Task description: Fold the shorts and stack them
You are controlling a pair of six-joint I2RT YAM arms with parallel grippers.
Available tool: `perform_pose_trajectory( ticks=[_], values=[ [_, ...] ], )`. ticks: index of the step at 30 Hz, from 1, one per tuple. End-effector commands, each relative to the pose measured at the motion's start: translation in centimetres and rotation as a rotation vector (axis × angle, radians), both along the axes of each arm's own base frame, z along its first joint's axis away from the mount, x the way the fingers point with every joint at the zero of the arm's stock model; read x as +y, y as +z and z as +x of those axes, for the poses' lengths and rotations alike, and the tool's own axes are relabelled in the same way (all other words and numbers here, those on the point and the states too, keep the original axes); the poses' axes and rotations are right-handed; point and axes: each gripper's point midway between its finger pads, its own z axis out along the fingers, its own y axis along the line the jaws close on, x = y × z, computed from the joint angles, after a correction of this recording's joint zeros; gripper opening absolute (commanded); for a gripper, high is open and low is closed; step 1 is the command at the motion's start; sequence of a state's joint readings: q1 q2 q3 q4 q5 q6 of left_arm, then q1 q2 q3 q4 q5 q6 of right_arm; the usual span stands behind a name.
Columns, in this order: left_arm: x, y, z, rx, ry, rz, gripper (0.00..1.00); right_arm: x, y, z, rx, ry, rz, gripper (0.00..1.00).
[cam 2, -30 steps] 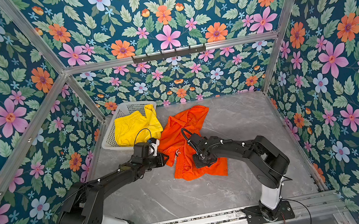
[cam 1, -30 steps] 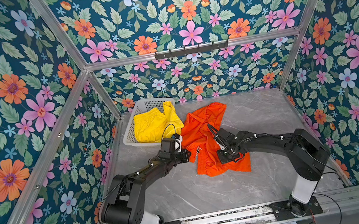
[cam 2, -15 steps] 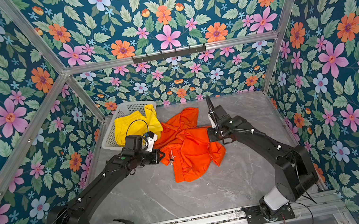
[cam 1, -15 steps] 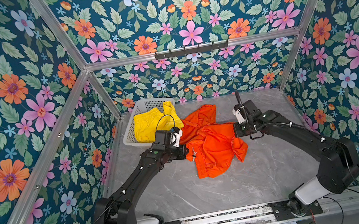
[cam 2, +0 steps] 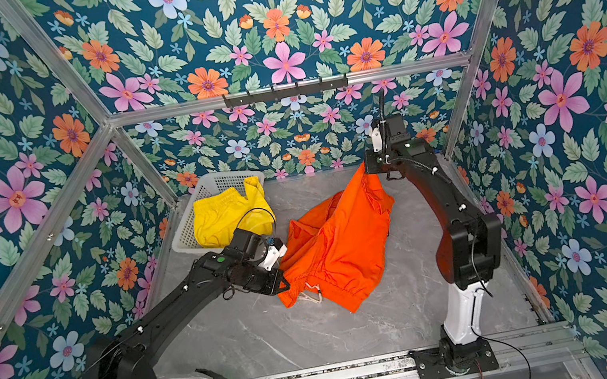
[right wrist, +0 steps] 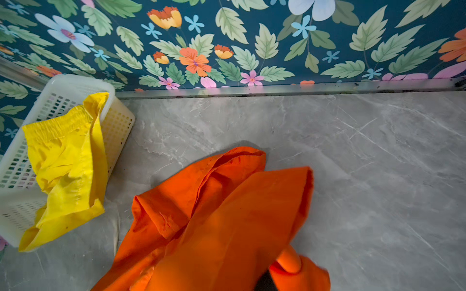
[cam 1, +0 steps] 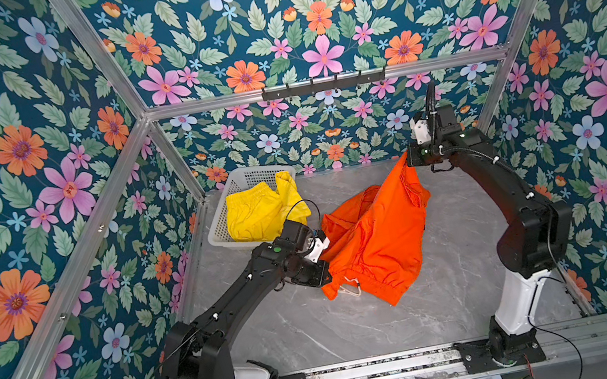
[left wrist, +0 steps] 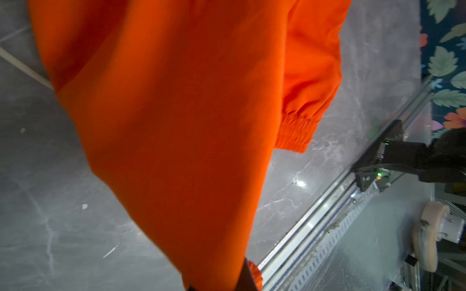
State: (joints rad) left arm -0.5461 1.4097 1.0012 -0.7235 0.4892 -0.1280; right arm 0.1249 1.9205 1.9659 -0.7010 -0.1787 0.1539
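The orange shorts (cam 1: 377,236) (cam 2: 341,243) hang stretched between my two grippers, lower folds resting on the grey table. My left gripper (cam 1: 327,273) (cam 2: 284,282) is shut on their near-left edge by the gathered waistband and white drawstring (cam 1: 348,288). My right gripper (cam 1: 410,161) (cam 2: 367,168) holds a far corner up high at the back right. In each wrist view orange cloth (left wrist: 176,126) (right wrist: 227,214) runs into the jaws and hides the fingertips. The yellow shorts (cam 1: 259,211) (right wrist: 65,163) lie crumpled in the basket, one part draped over its rim.
A white perforated basket (cam 1: 244,175) (right wrist: 75,83) stands in the back left corner of the marble-grey table (cam 1: 360,328). Flowered walls and aluminium frame posts close in three sides. A metal rail (cam 1: 368,373) runs along the front edge.
My right gripper has risen and swung to the back right, pulling a corner of the orange shorts up off the table. My left gripper has held its edge and shifted slightly forward.
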Motion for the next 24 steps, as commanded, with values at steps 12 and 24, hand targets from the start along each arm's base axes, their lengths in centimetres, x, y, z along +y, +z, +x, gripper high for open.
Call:
perform_pose_trajectory(
  ticks=[12, 24],
  values=[
    [-2.0, -2.6, 2.0, 0.052, 0.123, -0.063, 0.1, 2.4, -1.8, -14.3, 0.192, -0.008, 0.225, 0.7],
    [-2.5, -4.1, 1.8, 0.096, 0.118, -0.064, 0.09, 8.8, -16.2, -31.5, 0.662, -0.099, 0.353, 0.69]
  ],
)
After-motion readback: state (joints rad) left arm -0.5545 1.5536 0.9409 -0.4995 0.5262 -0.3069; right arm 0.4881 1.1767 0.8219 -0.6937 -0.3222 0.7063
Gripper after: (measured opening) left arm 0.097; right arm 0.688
